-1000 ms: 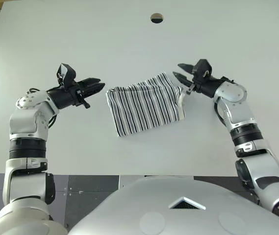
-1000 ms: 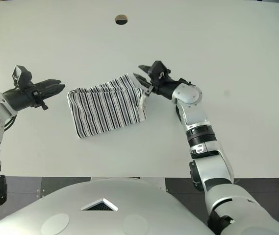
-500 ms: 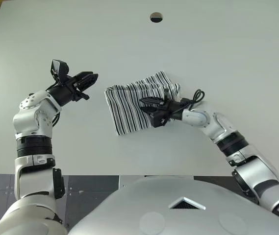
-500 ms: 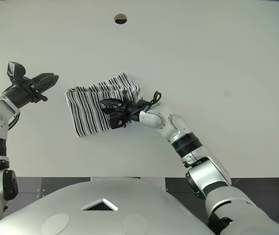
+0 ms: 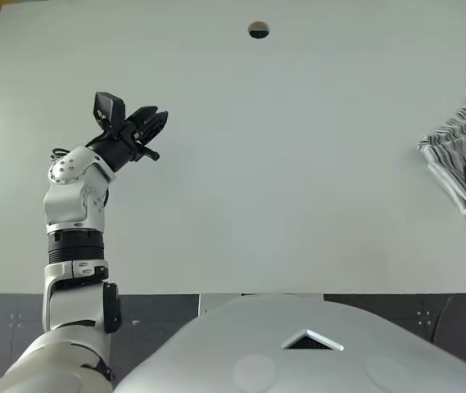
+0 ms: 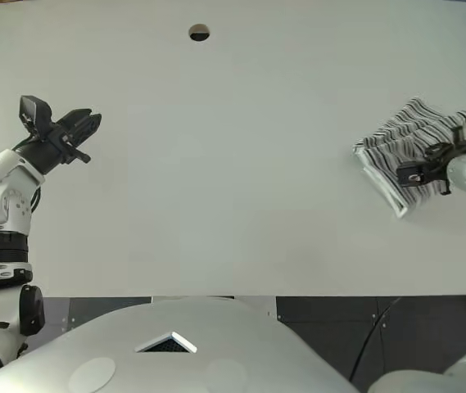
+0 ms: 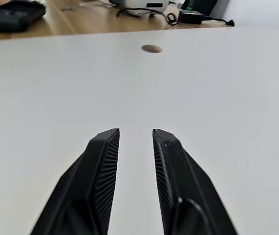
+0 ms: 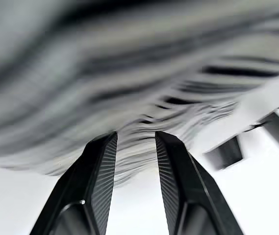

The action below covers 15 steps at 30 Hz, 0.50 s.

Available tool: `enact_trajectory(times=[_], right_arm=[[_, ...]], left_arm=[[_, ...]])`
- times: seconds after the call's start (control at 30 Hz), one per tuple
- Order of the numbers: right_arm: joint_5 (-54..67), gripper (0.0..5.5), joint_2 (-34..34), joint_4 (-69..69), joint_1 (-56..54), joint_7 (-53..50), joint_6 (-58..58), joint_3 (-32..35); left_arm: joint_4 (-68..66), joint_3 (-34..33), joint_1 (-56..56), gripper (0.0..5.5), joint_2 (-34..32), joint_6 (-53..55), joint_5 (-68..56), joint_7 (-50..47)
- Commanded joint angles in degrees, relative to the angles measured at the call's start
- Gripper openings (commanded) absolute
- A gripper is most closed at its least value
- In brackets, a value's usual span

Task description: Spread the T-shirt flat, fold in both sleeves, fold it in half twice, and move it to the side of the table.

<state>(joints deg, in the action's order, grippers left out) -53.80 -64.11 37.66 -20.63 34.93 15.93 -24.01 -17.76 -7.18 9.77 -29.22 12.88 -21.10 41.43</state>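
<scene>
Wide bare stretch of desk [image 5: 298, 164] lay between left gripper [image 5: 159, 117] and folded T-shirt [image 6: 400, 139] at right edge. Small hole [image 5: 258, 31] sat near far edge. T-shirt bulked directly ahead of right gripper [image 8: 134, 134], just past fingers [image 8: 100, 161].

No legible text, label, brand, number or sign to report, neither on the desk [image 6: 241, 164] nor on the striped T-shirt [image 6: 403, 133].
</scene>
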Motion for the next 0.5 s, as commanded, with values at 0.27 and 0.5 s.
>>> enact_trajectory(times=[0.27, 0.5], right_arm=[[2.5, 1.43, 13.4, -27.3, -13.8, -26.8, -12.4, 13.2], [48.3, 1.43, 45.0, -24.4, -2.2, -25.7, -1.9, 22.3]], left_arm=[[24.3, -5.5, 3.9, 1.26, 14.0, -13.0, 0.8, -21.7], [8.9, 1.7, 10.3, 1.26, 23.5, -24.9, 17.7, -36.8]])
